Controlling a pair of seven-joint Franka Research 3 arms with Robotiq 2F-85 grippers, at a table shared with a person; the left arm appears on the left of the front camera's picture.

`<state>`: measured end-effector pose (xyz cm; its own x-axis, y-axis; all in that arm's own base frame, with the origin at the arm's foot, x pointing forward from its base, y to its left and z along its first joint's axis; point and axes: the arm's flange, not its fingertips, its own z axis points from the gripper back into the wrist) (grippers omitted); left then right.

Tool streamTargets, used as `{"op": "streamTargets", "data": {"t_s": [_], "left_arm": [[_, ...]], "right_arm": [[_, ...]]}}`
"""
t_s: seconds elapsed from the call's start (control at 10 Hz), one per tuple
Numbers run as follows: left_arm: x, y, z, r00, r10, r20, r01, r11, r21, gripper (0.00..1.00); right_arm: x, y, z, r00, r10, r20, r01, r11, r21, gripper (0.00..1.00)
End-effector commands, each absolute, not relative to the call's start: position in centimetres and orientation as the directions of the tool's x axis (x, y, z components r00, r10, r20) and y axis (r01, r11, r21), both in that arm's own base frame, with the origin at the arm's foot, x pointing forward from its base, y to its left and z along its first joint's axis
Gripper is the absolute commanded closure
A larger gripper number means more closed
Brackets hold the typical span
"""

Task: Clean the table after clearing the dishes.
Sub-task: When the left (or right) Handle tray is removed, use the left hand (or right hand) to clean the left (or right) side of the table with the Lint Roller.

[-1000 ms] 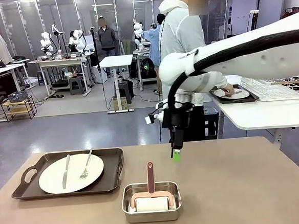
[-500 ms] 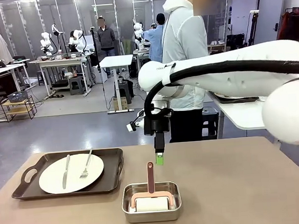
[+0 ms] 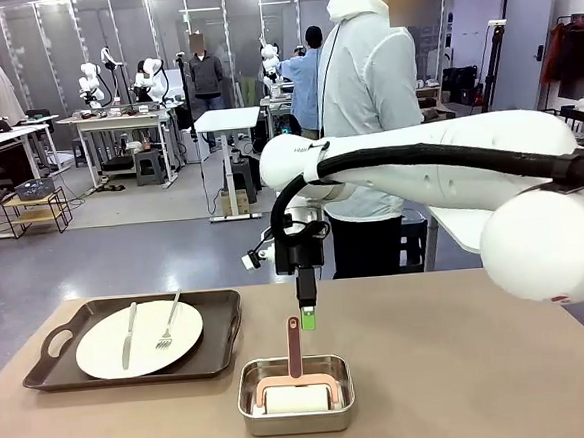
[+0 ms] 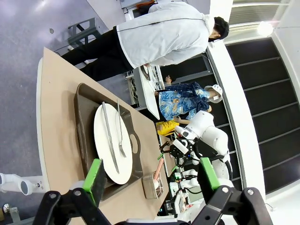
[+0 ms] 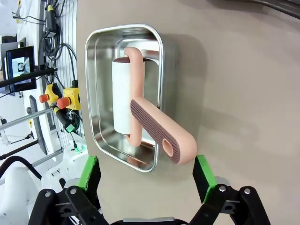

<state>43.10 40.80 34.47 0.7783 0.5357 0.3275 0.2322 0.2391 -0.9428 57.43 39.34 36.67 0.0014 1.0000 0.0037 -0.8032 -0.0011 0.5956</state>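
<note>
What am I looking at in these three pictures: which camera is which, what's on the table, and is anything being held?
These are two robot arms with two-finger grippers at a brown table. The wide picture comes from a fixed camera between the arms, looking across at a person beyond the far side. The other two come from cameras on each wrist, looking along the fingers. On the table lie a dark tray carrying a white plate with a knife and fork, and a steel pan holding a pink-handled lint roller. The right gripper hangs just above the roller's handle, jaws open either side of it in its wrist view. The left gripper is open too, held well clear of the tray. Neither holds anything.
</note>
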Motion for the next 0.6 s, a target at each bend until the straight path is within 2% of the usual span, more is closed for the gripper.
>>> {"op": "streamTargets", "data": {"t_s": [0.0,0.5], "left_arm": [[42.6,40.9,34.7,0.785,0.526,0.328,0.235,0.236,-0.943,0.0],[42.6,40.9,34.7,0.785,0.526,0.328,0.235,0.236,-0.943,0.0]], "right_arm": [[59.0,41.8,37.0,-0.026,0.999,-0.036,-0.785,0.002,0.62,0.0],[58.7,43.5,35.1,-0.056,0.996,-0.066,-0.763,0.0,0.646,0.0]]}}
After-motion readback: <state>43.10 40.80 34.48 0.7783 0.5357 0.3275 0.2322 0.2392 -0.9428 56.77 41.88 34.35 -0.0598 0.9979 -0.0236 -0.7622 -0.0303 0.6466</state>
